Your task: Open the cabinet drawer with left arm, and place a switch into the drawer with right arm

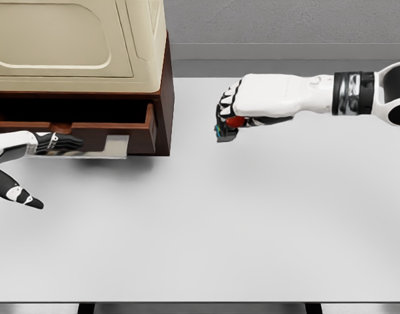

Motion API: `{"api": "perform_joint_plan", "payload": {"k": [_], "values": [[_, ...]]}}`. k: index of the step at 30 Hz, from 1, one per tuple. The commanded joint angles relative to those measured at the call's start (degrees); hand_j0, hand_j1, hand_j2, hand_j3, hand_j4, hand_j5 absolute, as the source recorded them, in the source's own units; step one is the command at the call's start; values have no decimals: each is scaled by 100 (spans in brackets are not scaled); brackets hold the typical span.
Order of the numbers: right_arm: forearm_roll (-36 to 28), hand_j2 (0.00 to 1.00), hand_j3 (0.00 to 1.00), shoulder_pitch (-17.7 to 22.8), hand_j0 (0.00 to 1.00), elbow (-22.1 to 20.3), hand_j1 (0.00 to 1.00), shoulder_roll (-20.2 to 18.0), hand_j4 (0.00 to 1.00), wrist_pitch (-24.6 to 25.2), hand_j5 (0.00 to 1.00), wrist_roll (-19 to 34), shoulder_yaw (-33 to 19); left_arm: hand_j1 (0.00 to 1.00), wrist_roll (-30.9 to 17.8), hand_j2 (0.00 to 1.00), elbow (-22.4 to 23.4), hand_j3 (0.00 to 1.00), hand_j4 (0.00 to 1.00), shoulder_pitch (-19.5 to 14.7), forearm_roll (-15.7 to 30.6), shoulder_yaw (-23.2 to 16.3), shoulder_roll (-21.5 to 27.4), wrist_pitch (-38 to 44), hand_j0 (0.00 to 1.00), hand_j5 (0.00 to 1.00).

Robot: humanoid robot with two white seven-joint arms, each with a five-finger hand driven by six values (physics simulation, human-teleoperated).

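You look down on a white table [252, 229] filling most of the frame, its near edge along the bottom with dark floor [200, 309] below it, while a grey wall [285, 23] spans the upper right above a paler band at its base, all evenly lit.
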Motion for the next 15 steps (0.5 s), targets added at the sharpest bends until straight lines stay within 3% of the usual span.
{"api": "perform_joint_plan", "payload": {"k": [1, 15], "values": [[-122, 45, 45, -18, 45, -22, 45, 51, 45, 18, 45, -4, 157, 100, -60, 100, 95, 100, 100, 2, -861, -132, 20, 28, 100, 100], [-605, 45, 45, -721, 45, -207, 45, 323, 45, 18, 45, -4, 624, 100, -60, 100, 86, 100, 100, 54, -791, -132, 99, 19, 100, 100]]}}
